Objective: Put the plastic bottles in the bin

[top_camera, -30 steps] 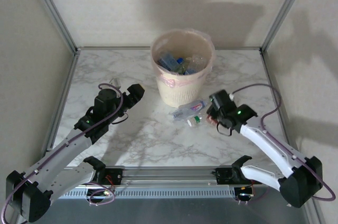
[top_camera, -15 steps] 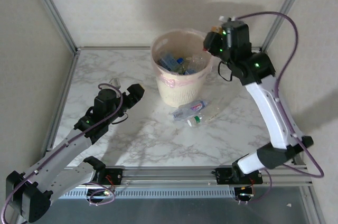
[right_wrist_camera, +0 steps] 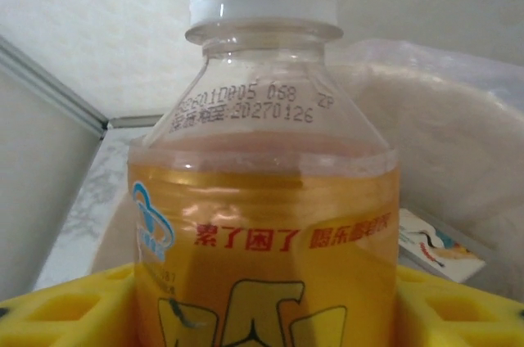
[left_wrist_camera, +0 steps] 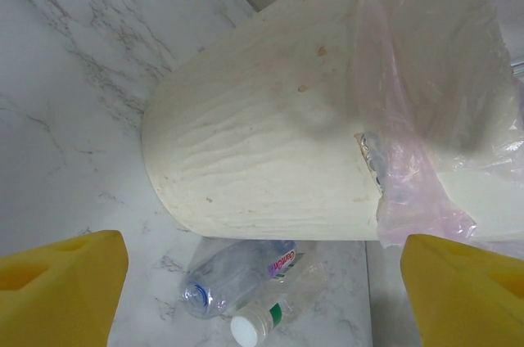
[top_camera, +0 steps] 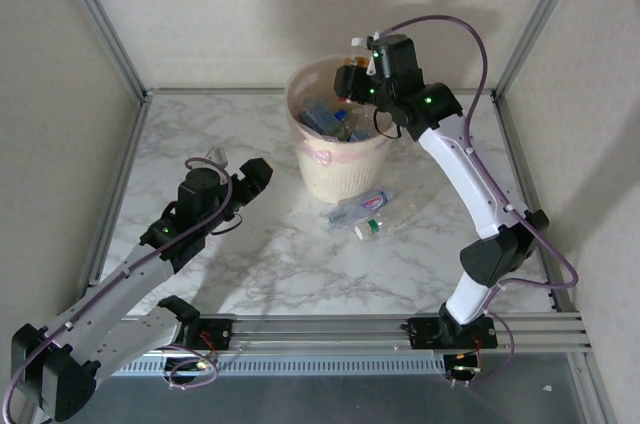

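I am viewing the marbled surface (top_camera: 260, 264), with the bin (top_camera: 325, 172) standing upright toward its far side. The bin's pinkish liner bag (left_wrist_camera: 417, 118) is hanging over the rim and down the ribbed wall. A heap of plastic bottles (top_camera: 338, 120) is lying inside the bin, blue labels showing among them.

The right tool (top_camera: 356, 78) is hovering over the bin's far right rim. It is grasping an orange-labelled bottle (right_wrist_camera: 262, 224), whose white cap is pointing up. On the right wrist camera the yellow pads (right_wrist_camera: 57, 314) are pressing on both sides of its label.

The left tool (top_camera: 258, 172) is hovering still, left of the bin and apart from it. It is standing released, nothing sitting between its pads (left_wrist_camera: 61, 290).

Just in front of the bin, a clear blue-labelled bottle (top_camera: 358, 206) is lying on its side. A smaller white-capped bottle (top_camera: 368, 228) is lying just beside it, farther from the bin.
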Available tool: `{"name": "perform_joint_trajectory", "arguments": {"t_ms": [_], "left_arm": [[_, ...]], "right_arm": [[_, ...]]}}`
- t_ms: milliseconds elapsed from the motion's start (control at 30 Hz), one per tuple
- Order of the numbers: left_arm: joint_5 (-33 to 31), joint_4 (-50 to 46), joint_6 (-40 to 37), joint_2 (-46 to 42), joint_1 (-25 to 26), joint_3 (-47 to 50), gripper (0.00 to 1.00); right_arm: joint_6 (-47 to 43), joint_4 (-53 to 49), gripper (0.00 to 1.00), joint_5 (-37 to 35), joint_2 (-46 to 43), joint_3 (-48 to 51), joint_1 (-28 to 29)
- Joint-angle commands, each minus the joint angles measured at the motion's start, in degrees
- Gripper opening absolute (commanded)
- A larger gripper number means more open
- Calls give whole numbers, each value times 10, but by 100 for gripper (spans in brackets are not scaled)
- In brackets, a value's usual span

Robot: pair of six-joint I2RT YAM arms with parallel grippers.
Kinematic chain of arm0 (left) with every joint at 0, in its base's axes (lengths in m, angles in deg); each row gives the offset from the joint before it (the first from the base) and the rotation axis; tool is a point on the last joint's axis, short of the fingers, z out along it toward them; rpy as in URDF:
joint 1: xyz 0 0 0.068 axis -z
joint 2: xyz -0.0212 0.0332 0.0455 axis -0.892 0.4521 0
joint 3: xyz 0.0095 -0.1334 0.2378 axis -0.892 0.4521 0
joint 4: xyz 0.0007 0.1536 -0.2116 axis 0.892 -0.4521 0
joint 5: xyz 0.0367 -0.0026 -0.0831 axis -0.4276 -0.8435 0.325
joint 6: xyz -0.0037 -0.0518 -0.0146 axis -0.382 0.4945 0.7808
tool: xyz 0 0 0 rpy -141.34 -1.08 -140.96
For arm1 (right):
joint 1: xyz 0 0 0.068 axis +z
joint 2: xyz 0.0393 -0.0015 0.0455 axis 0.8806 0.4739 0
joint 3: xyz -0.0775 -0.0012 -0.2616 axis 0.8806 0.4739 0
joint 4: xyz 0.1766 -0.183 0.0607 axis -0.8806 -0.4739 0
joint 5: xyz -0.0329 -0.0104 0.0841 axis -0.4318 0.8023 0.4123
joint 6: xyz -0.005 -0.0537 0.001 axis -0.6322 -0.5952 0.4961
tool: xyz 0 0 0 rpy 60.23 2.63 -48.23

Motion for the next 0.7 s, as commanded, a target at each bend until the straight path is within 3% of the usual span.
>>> {"name": "perform_joint_trajectory", "arguments": {"t_ms": [0, 133, 367, 667], "left_arm": [[-6, -7, -7, -5, -6, 6, 86], [-5, -7, -8, -5, -6, 6, 86], [-4, -9, -10, -9, -7, 7, 86], [3, 2, -6, -6, -7, 13, 86]], "right_arm": [[-14, 20, 76, 5, 15, -21, 23], [-10, 20, 85, -9, 14, -23, 33], [-4, 9, 86, -60, -28, -18, 33], [51, -20, 86, -183, -174, 123, 32]]}}
